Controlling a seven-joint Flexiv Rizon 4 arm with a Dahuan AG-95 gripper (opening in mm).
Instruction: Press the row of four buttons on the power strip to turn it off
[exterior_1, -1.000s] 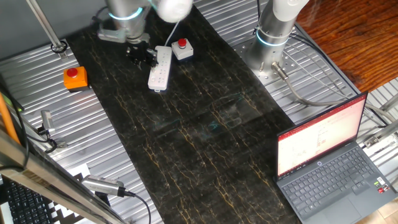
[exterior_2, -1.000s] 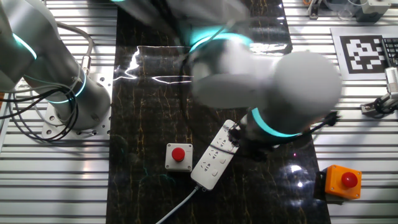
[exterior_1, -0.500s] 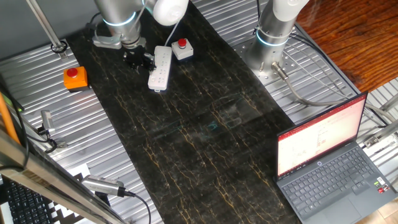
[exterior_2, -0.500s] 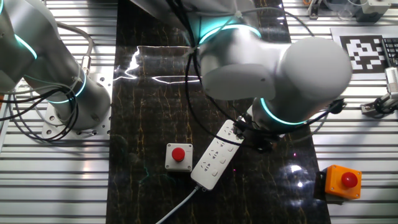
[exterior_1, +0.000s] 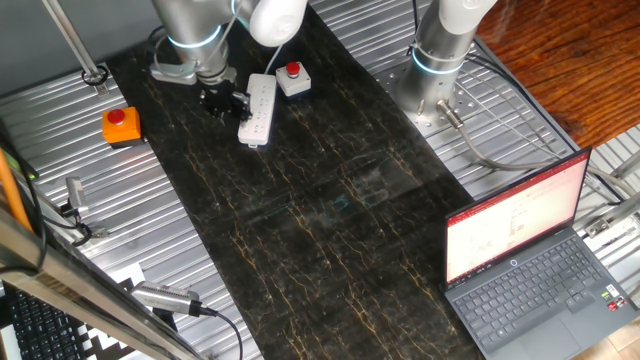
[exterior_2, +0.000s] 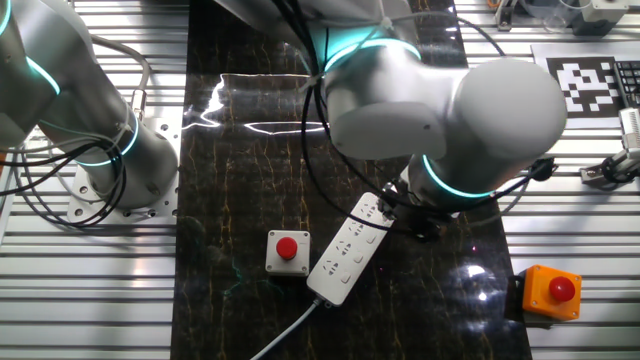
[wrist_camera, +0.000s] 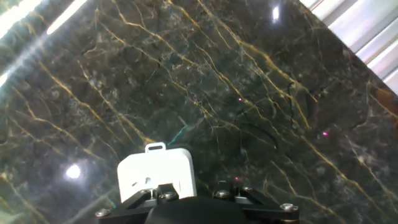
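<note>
The dark marble worktop (exterior_1: 330, 190) carries the white power strip (exterior_1: 258, 110), which lies at about 11 o'clock in one fixed view, with the white box with a red button (exterior_1: 293, 79) just beside it at its 1 o'clock and the orange box (exterior_1: 121, 125) well apart at its 9 o'clock. The end effector (exterior_1: 224, 100) stands at the far end of the power strip (exterior_2: 350, 250), close to its side. It is partly open, and the four buttons are too small to see clearly.

The rounded white end of the power strip (wrist_camera: 157, 173) pokes out just above the dark end effector (wrist_camera: 199, 208) body at the bottom edge, lying on the dark gold-veined desk (wrist_camera: 236, 81), with glare spots scattered about.
</note>
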